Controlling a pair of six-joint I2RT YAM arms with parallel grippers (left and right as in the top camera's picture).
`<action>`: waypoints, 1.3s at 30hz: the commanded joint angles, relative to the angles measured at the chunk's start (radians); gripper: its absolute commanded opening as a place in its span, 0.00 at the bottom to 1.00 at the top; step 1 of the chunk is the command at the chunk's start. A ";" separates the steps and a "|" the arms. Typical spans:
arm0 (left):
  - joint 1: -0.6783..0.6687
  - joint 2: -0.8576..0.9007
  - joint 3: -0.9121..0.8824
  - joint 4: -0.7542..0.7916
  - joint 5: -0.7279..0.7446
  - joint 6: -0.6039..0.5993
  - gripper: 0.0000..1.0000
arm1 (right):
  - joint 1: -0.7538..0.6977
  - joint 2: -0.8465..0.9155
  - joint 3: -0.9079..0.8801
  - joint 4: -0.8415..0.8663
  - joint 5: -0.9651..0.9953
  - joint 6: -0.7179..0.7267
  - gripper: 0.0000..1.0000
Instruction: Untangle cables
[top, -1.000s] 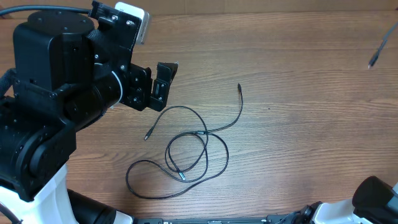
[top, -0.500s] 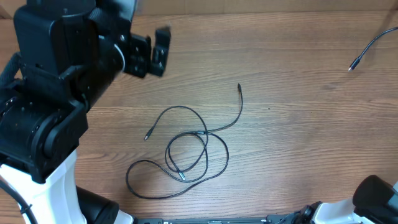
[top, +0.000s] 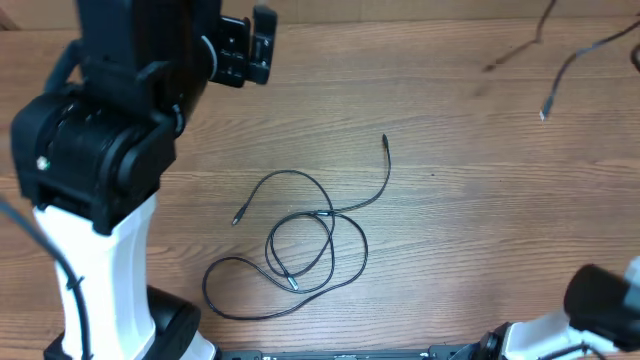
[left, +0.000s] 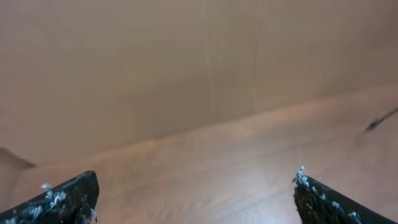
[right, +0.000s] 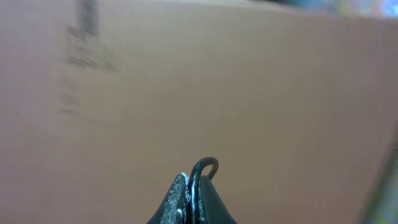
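Thin black cables (top: 300, 240) lie in overlapping loops on the wooden table (top: 470, 220), with one plug end (top: 385, 142) pointing toward the far side. Another thin cable (top: 565, 72) hangs in the air at the far right, its plug (top: 543, 113) dangling. In the right wrist view my right gripper (right: 194, 186) is shut on that cable (right: 208, 163), which curls out above the fingertips. My left gripper (top: 258, 45) is raised near the table's far edge, well away from the loops. It stands open (left: 196, 199) with nothing between its fingers (left: 68, 199).
The bulky left arm (top: 110, 140) covers the table's left side. Part of the right arm's base (top: 600, 300) shows at the bottom right corner. A brown cardboard wall (left: 186, 62) runs along the far edge of the table.
My left arm has swung up and toward the far edge, away from the loops. The hanging cable at the far right has moved left and come down. The loops on the table lie unchanged.
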 joint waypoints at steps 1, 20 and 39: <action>-0.011 0.002 0.003 -0.043 0.050 -0.003 1.00 | -0.007 0.101 0.007 0.071 0.332 -0.072 0.04; -0.013 0.159 0.003 0.178 -0.188 0.173 1.00 | -0.198 0.645 0.007 0.457 0.597 0.033 0.04; -0.013 0.208 0.003 0.140 -0.298 0.146 0.88 | -0.224 0.933 0.006 0.155 0.526 0.156 0.10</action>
